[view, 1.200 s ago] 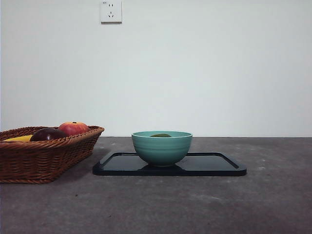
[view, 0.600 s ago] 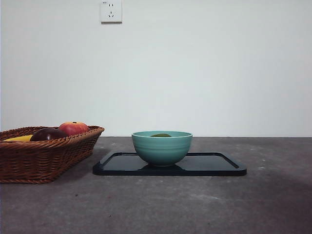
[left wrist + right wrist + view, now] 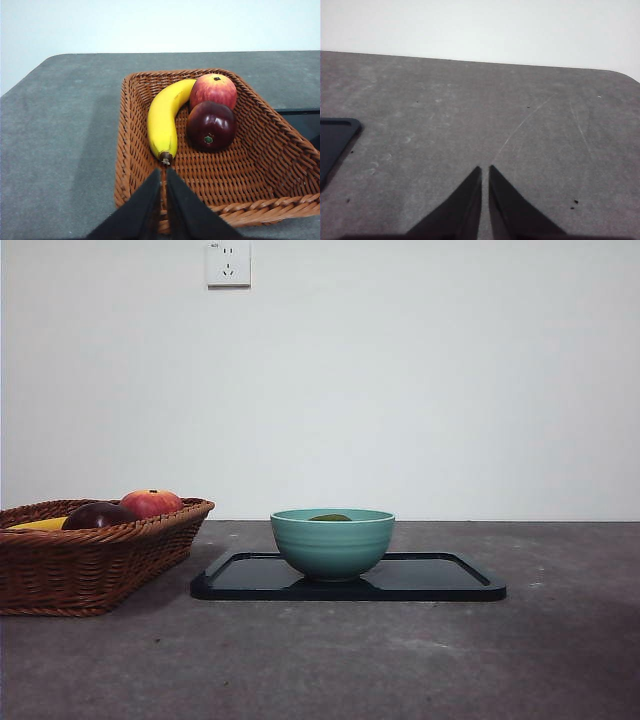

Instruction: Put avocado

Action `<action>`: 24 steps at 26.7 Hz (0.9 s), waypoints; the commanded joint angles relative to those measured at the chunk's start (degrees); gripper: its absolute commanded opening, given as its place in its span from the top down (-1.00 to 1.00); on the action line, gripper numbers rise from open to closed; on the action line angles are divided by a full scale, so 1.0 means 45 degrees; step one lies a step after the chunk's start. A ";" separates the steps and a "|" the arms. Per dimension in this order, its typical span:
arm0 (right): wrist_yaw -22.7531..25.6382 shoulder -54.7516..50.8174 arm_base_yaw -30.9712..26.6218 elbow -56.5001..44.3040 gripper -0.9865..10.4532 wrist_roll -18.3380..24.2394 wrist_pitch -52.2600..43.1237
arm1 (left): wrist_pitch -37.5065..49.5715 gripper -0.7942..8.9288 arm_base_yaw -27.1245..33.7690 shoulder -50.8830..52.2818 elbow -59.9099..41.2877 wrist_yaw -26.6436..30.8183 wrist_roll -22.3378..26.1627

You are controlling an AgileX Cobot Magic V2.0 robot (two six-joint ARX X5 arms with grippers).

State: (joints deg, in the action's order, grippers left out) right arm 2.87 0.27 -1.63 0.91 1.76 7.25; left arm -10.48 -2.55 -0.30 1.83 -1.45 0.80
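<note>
The left gripper hangs above the near edge of the wicker basket, jaws pressed together with only a sliver between the tips, holding nothing. In the basket lie a banana, a red apple and a dark purple fruit. The right gripper is closed too, empty over the bare grey table. The avocado sits in the teal bowl on the black tray; only a dark green sliver, probably its top, shows above the rim.
</note>
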 commanded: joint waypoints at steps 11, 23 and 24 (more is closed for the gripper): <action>-0.0087 -0.0015 -0.0078 -0.0063 0.79 -0.0039 0.0661 | -0.0058 0.80 -0.0010 0.0024 -0.0262 -0.0102 0.0107; -0.0301 -0.0015 -0.0073 -0.0063 0.79 -0.0049 0.0418 | -0.0058 0.80 -0.0010 0.0024 -0.0262 -0.0102 0.0107; -0.0301 -0.0015 -0.0078 -0.0063 0.79 -0.0049 0.0384 | -0.0058 0.80 -0.0010 0.0024 -0.0262 -0.0102 0.0107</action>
State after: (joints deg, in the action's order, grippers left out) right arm 1.54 0.30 -1.93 0.93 1.69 9.50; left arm -10.46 -2.55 -0.30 1.83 -1.45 0.80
